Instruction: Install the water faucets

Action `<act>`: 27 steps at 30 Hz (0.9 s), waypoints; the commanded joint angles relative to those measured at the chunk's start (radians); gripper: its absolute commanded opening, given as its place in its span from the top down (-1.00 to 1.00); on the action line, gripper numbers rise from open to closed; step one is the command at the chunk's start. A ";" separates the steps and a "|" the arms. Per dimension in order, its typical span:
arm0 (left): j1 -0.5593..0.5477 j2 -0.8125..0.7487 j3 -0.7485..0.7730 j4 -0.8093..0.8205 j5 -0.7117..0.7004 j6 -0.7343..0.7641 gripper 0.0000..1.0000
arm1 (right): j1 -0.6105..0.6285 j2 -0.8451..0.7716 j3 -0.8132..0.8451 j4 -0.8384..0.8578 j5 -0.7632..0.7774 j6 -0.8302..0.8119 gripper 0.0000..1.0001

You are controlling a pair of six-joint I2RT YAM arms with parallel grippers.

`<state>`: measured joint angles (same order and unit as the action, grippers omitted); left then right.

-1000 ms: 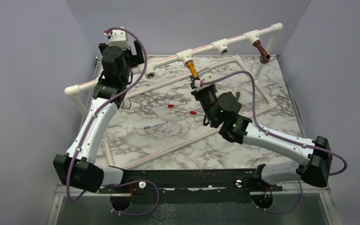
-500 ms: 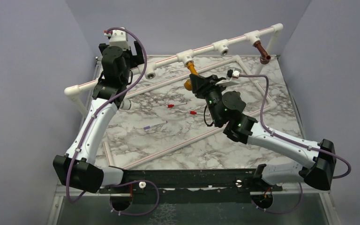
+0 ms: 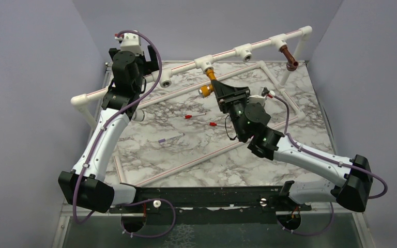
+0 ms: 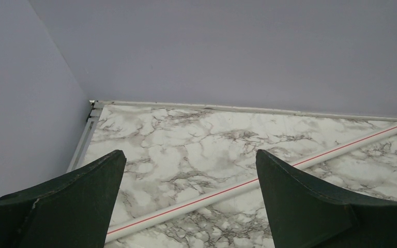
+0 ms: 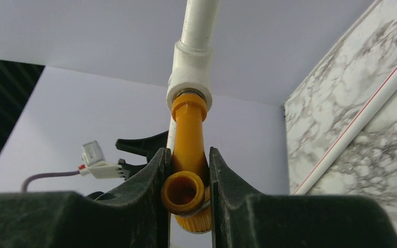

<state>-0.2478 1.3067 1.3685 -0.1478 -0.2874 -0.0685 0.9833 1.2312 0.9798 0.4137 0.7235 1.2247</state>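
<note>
Right end effector [image 5: 187,157], newly rolled, clamping orange-yellow faucet [image 5: 188,129] at white tee [image 5: 190,72]; left end effector [image 4: 189,157] agape.

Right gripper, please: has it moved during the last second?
Yes; right gripper rolled around the orange faucet, its white plug swinging rightward from the tee.

Orange-yellow faucet [image 5: 188,139]; dark brown faucet [image 3: 288,54]; white pipe [image 4: 212,196], red stripe; grey-veined marble table [image 3: 222,173].

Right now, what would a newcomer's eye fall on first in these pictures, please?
The orange-yellow faucet, clamped in the right gripper, meets a white tee on the raised pipe rail at the back. A dark brown faucet hangs near the rail's right end; the left gripper stands open at far left.
</note>
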 commanded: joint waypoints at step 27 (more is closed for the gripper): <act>0.007 0.065 -0.049 -0.145 0.044 -0.020 -0.95 | 0.015 -0.206 -0.125 -0.101 -0.082 0.034 -0.77</act>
<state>-0.2485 1.3102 1.3724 -0.1478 -0.2855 -0.0708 0.9962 1.0920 0.8856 0.3035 0.6418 1.3933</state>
